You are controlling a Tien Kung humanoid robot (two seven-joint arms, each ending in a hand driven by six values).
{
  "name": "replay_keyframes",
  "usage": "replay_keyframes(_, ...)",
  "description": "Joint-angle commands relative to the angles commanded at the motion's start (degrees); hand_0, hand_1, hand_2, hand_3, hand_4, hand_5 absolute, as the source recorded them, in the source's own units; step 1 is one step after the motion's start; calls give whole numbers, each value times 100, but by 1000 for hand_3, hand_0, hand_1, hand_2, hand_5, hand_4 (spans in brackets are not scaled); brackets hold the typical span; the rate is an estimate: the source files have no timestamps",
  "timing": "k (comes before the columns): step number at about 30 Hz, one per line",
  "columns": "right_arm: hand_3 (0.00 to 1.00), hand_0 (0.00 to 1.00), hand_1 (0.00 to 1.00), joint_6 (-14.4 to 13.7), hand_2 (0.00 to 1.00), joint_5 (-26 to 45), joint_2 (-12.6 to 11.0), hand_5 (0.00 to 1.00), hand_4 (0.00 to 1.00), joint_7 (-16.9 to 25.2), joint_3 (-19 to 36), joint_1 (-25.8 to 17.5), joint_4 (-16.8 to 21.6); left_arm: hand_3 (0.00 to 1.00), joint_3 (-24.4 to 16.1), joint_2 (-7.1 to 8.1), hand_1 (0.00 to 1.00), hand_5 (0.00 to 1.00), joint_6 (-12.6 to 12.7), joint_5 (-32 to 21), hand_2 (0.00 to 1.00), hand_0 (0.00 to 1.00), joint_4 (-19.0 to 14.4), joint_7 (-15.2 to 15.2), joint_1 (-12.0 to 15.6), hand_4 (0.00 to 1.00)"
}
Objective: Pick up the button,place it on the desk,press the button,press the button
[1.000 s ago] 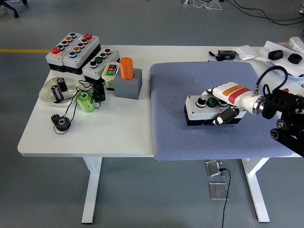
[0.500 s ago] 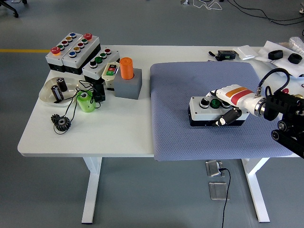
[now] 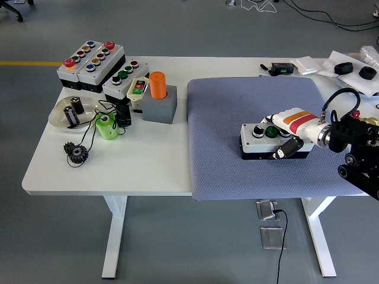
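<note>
A white and black button box [image 3: 260,139] with a black knob and a green button on top is seen against the blue-grey mat [image 3: 237,106] at the right. My right hand [image 3: 286,134], white with an orange stripe, is closed around its right end, thumb on the near side and fingers over the top. I cannot tell whether the box rests on the mat or is held just above it. The left arm is out of view.
Several other button boxes [image 3: 92,62] stand at the table's far left, with a white bowl [image 3: 62,115] of batteries, a green cup [image 3: 106,127], an orange cylinder [image 3: 157,84] on a grey block, and black gears [image 3: 76,152]. Small items [image 3: 308,64] lie at the far right.
My right hand has moved the button box a little to the right and is starting to open its grip.
</note>
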Motion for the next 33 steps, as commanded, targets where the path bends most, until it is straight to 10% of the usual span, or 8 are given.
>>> replay_keyframes(8, 732, 493, 474, 46, 556, -24, -62, 197, 719, -8, 48, -22, 53, 511, 26, 0, 706, 937, -3, -18, 725, 652, 0, 3, -13, 317)
replay_keyframes(9, 870, 641, 598, 65, 694, 0, -70, 224, 767, -1, 54, -25, 62, 511, 18, 0, 706, 938, -3, -13, 725, 652, 0, 3, -14, 318)
replay_keyframes(14, 870, 641, 598, 184, 694, 84, -99, 224, 767, -15, 86, -35, 91, 511, 39, 0, 706, 938, -7, -29, 725, 652, 0, 0, -15, 318)
replay_keyframes(15, 959, 786, 709, 197, 830, 93, -102, 235, 811, -17, 91, -37, 94, 511, 42, 0, 706, 937, -8, -31, 726, 652, 0, 0, -15, 318)
replay_keyframes(33, 998, 964, 888, 534, 995, 500, -679, 294, 891, -76, 853, -373, 912, 510, 18, 4, 706, 938, -16, -29, 726, 651, 0, -8, -44, 319)
